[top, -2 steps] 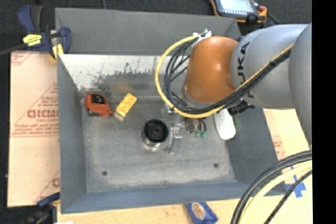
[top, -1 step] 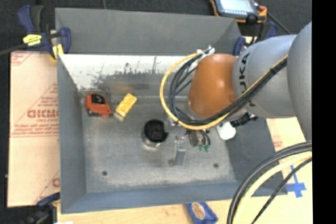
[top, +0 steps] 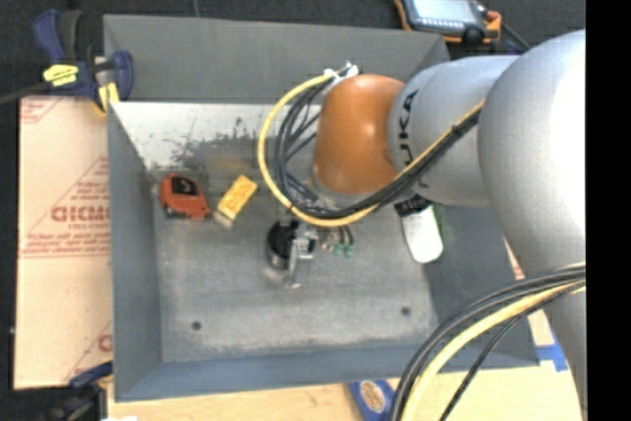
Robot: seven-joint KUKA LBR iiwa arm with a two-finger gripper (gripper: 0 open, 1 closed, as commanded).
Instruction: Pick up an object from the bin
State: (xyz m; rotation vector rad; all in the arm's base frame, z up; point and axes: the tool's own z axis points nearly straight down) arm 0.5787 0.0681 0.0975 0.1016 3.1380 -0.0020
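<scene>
My gripper [top: 288, 261] hangs low over the bin floor near its middle, under the arm's orange cover. A yellow block [top: 237, 197] lies a little up and to the left of it, tilted. Further left, close to the block, an orange and black tape measure [top: 184, 197] rests at the foot of the bin's back slope. A small green thing [top: 345, 249] lies just right of the gripper, partly hidden by the arm. Nothing shows plainly in the gripper.
A white bottle with a dark cap [top: 424, 234] lies to the right, partly under the arm. The arm and its cables cover the bin's upper right part. Bare floor stretches along the bin's front and left.
</scene>
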